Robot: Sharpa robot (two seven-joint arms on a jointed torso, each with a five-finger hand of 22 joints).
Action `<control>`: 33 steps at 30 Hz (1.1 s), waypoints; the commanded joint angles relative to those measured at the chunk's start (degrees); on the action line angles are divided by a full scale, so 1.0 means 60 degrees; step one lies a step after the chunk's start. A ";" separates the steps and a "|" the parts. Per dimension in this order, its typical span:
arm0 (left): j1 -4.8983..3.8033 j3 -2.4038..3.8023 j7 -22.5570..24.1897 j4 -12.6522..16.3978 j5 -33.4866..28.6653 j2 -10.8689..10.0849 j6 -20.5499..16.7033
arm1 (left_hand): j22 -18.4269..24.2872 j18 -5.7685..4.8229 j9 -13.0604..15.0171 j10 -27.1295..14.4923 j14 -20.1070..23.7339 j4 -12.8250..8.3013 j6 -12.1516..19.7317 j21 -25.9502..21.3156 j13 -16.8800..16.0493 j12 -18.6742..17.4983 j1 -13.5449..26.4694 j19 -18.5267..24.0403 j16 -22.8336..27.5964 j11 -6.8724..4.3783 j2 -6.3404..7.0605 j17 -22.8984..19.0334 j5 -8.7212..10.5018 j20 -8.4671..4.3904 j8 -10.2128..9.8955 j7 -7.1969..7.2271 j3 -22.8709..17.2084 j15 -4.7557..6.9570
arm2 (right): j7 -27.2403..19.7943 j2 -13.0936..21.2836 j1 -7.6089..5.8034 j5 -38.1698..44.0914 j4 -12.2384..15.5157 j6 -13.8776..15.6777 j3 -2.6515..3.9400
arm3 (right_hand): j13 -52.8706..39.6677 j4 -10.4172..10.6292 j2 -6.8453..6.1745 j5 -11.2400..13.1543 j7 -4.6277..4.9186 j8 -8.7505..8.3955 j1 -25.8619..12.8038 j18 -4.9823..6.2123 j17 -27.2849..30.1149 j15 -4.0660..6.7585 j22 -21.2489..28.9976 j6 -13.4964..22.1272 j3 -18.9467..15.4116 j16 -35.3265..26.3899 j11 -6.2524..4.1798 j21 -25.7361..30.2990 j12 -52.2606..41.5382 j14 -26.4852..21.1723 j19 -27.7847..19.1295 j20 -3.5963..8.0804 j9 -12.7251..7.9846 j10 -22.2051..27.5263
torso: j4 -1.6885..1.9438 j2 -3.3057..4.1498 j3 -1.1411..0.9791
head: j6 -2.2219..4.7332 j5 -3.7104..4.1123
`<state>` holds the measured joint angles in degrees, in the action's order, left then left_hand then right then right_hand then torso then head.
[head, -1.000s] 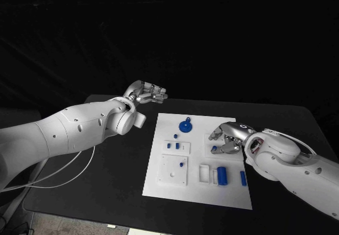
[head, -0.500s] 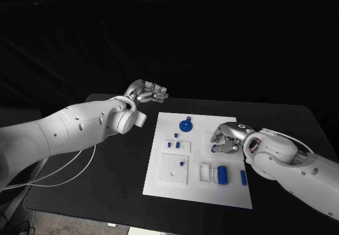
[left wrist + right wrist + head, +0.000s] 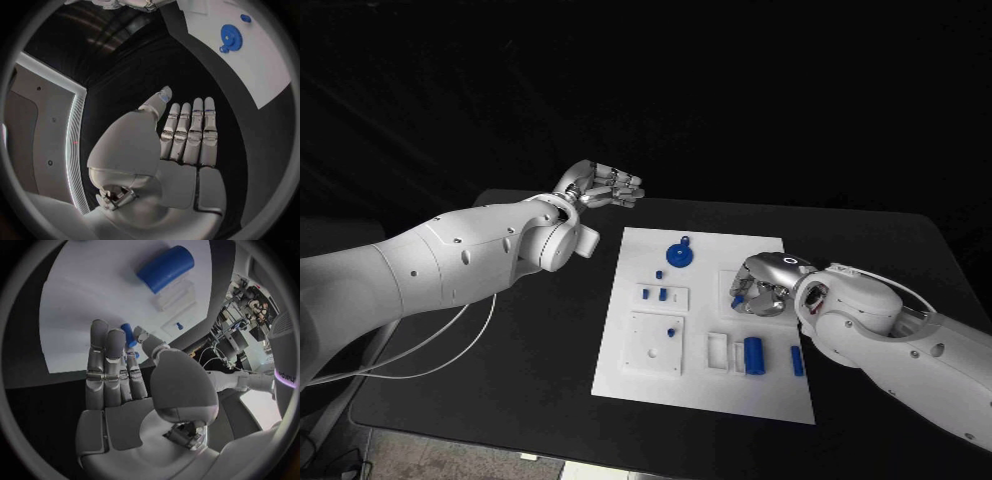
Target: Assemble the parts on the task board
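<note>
One blue part point(image 3: 127, 333) between right robot hand point(image 3: 119, 370) fingers.

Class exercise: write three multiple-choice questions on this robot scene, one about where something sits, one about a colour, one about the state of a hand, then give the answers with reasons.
1. Where is the left hand?
A. above the table beyond the board's far edge
B. on the gear
C. under the table

2. What colour is the gear on the task board?
A. red
B. blue
C. green

3. What does the left hand hold?
A. a cylinder
B. the gear
C. nothing

Answers: 1 A, the head view shows it off the board; 2 B, plainly blue; 3 C, the left wrist view shows bare fingers.
</note>
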<state>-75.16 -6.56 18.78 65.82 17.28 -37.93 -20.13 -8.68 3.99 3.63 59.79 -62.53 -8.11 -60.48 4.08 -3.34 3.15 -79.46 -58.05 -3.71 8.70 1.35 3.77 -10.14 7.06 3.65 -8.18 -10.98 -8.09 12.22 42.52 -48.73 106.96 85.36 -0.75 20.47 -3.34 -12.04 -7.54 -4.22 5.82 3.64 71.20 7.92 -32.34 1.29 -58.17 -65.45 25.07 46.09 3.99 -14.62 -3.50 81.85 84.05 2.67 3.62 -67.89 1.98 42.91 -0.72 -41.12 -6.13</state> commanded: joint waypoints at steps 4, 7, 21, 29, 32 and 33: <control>-0.0011 0.0007 0.0060 0.0009 -0.0041 0.0023 0.0114 | 0.0035 0.0145 -0.0008 -0.0048 0.0060 0.0037 0.0017 0.0049 0.0003 0.0057 -0.0012 -0.0073 0.0043 0.0021 -0.0106 -0.0010 -0.0006 0.0021 -0.0012 -0.0016 0.0039 -0.0018 | 0.0072 -0.0028 0.0026 0.0176 -0.0006 -0.0349 -0.0013 | 0.0001 -0.0038 0.0036 0.0049 0.0005 -0.0010 -0.0062 -0.0063 -0.0023 0.0068 -0.0021 -0.0126 0.0144 0.0037 0.0001 -0.0028 0.0001 0.0004 0.0270 0.0047 0.0005 -0.0077 | -0.0006 -0.0002 -0.0005 | -0.0011 0.0003; -0.0011 0.0008 0.0061 0.0009 -0.0041 0.0024 0.0115 | 0.0035 0.0145 -0.0008 -0.0048 0.0060 0.0037 0.0017 0.0049 0.0003 0.0057 -0.0012 -0.0073 0.0043 0.0021 -0.0106 -0.0010 -0.0006 0.0021 -0.0012 -0.0016 0.0039 -0.0018 | 0.0040 -0.0047 0.0041 0.0179 -0.0005 -0.0323 -0.0017 | 0.0002 -0.0076 0.0129 0.0158 -0.0016 -0.0005 -0.0014 -0.0068 -0.0036 0.0092 -0.0049 -0.0234 0.0344 0.0042 -0.0037 -0.0038 -0.0003 0.0008 0.0271 0.0063 0.0010 -0.0206 | -0.0003 -0.0001 -0.0003 | -0.0017 0.0005; -0.0011 0.0008 0.0063 0.0003 -0.0041 0.0030 0.0126 | 0.0051 0.0145 -0.0007 -0.0046 0.0060 0.0056 0.0014 0.0049 0.0003 0.0058 -0.0003 -0.0076 0.0042 0.0021 -0.0119 -0.0009 -0.0007 0.0024 -0.0009 -0.0013 0.0039 -0.0018 | 0.0047 -0.0114 0.0086 0.0219 0.0064 0.0332 -0.0022 | -0.0013 -0.0050 0.0533 0.0245 -0.0215 0.0019 -0.0029 -0.0255 -0.0144 0.0347 -0.0241 -0.1091 0.1003 0.0029 -0.0369 -0.0172 0.0013 0.0093 0.0314 0.0331 0.0072 -0.1166 | -0.0002 -0.0002 0.0002 | -0.0058 -0.0006; -0.0011 0.0008 0.0065 0.0002 -0.0041 0.0033 0.0137 | 0.0051 0.0145 -0.0007 -0.0046 0.0060 0.0056 0.0014 0.0049 0.0003 0.0058 -0.0003 -0.0076 0.0042 0.0021 -0.0119 -0.0009 -0.0007 0.0024 -0.0009 -0.0013 0.0039 -0.0018 | 0.0154 -0.0117 0.0093 0.0399 0.0097 0.0669 -0.0022 | -0.0022 -0.0196 0.0587 0.0243 -0.0254 0.0021 -0.0012 -0.0300 -0.0182 0.0443 -0.0317 -0.1325 0.1515 -0.0016 -0.0457 -0.0255 0.0006 0.0140 0.0329 0.0437 0.0127 -0.1514 | -0.0001 -0.0002 0.0000 | -0.0062 -0.0026; -0.0011 0.0008 0.0063 0.0002 -0.0041 0.0031 0.0141 | 0.0051 0.0145 -0.0007 -0.0046 0.0060 0.0056 0.0014 0.0049 0.0003 0.0058 -0.0003 -0.0076 0.0042 0.0021 -0.0119 -0.0009 -0.0007 0.0024 -0.0009 -0.0013 0.0039 -0.0018 | 0.0178 -0.0097 0.0094 0.0438 0.0137 0.0722 -0.0022 | -0.0024 -0.0223 0.0538 0.0242 -0.0277 0.0022 -0.0067 -0.0310 -0.0209 0.0454 -0.0364 -0.1388 0.1697 -0.0036 -0.0480 -0.0292 0.0006 0.0152 0.0322 0.0454 0.0147 -0.1593 | 0.0000 -0.0003 -0.0001 | -0.0065 -0.0034; -0.0011 0.0008 0.0063 0.0001 -0.0041 0.0030 0.0142 | 0.0051 0.0145 -0.0007 -0.0046 0.0060 0.0056 0.0014 0.0049 0.0003 0.0058 -0.0003 -0.0076 0.0042 0.0021 -0.0119 -0.0009 -0.0007 0.0024 -0.0009 -0.0013 0.0039 -0.0018 | 0.0181 -0.0088 0.0094 0.0442 0.0157 0.0733 -0.0022 | -0.0024 -0.0224 0.0536 0.0242 -0.0277 0.0022 -0.0068 -0.0310 -0.0209 0.0454 -0.0365 -0.1390 0.1701 -0.0037 -0.0480 -0.0293 0.0006 0.0152 0.0322 0.0455 0.0148 -0.1596 | 0.0001 -0.0004 -0.0002 | -0.0064 -0.0043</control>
<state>-75.16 -6.55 18.75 65.78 17.28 -37.86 -20.03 -8.42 3.99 3.63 59.79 -62.53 -7.95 -60.48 4.08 -3.34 3.15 -79.46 -58.26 -3.71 8.70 1.35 3.78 -10.14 7.27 3.65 -8.18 -10.82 -8.09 13.05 42.02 -48.18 108.47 86.00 2.05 20.33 -3.34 -13.40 -4.58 -2.61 4.66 3.50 70.97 5.74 -33.59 3.47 -60.38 -72.79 35.27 46.08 2.03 -16.17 -3.28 82.81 83.95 5.02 3.79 -76.38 1.99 42.90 -0.71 -41.48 -6.32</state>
